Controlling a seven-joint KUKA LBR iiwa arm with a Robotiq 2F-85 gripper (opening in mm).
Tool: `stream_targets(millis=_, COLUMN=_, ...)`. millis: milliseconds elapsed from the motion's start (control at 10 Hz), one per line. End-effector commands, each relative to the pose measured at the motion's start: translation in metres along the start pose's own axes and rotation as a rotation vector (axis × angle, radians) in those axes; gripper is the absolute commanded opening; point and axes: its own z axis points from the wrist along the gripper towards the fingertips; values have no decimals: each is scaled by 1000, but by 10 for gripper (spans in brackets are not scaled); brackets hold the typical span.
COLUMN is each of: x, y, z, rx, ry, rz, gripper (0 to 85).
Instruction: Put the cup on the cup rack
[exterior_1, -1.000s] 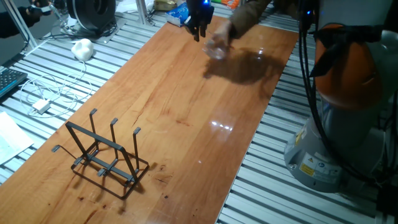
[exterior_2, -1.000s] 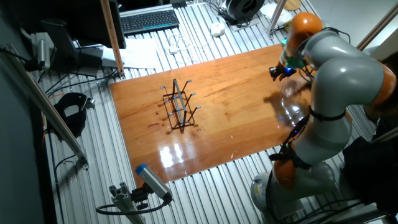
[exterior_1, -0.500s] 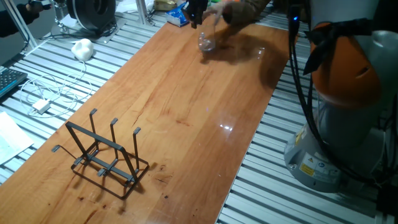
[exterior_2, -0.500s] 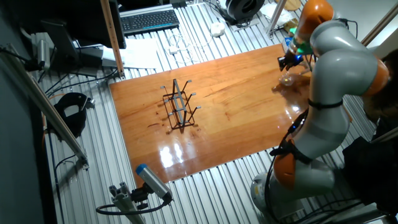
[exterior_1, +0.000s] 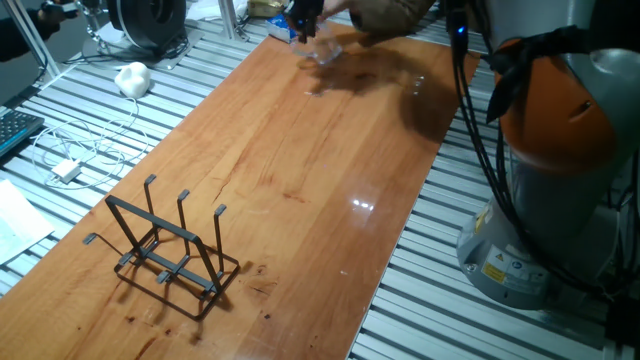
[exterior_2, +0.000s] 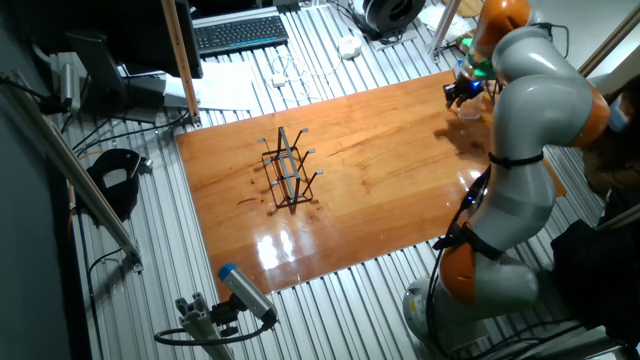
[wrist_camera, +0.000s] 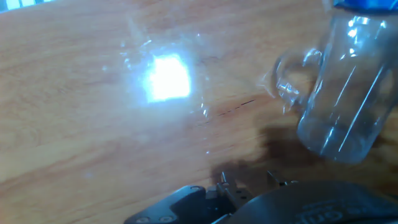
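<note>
Barely visible, blurred cup (wrist_camera: 341, 93) near the hand (exterior_1: 303, 22), grip impossible to tell, cup rack (exterior_1: 165, 245) well apart.

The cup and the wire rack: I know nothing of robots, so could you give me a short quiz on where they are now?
1. True or false: the cup already hangs on the cup rack.
2. How many upright prongs does the cup rack have? A) two B) three C) six
3. Fill in: in the hand view, the cup's handle sticks out toward the ___ side of the picture.

Key: 1 false, the cup is at the far end of the table from the rack; 2 C; 3 left.
</note>
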Motion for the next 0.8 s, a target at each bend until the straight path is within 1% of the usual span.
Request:
stream_targets(millis=0, x=5, y=9, z=-1, rx=3, ry=2, rz=12, gripper=340)
stream_targets(millis=100, x=16, y=25, z=-6, rx=14, ry=13, rz=46, gripper=340)
stream_targets(millis=200, x=24, y=34, z=-10, rx=18, ry=16, rz=66, gripper=340)
stream_targets(millis=300, x=31, y=42, z=-12, rx=19, ry=9, rz=84, gripper=340)
stream_targets(millis=500, x=45, y=55, z=-11, rx=36, ry=-30, rz=109, gripper=340)
stream_targets(millis=700, x=54, y=69, z=-17, rx=47, ry=-39, rz=132, gripper=340)
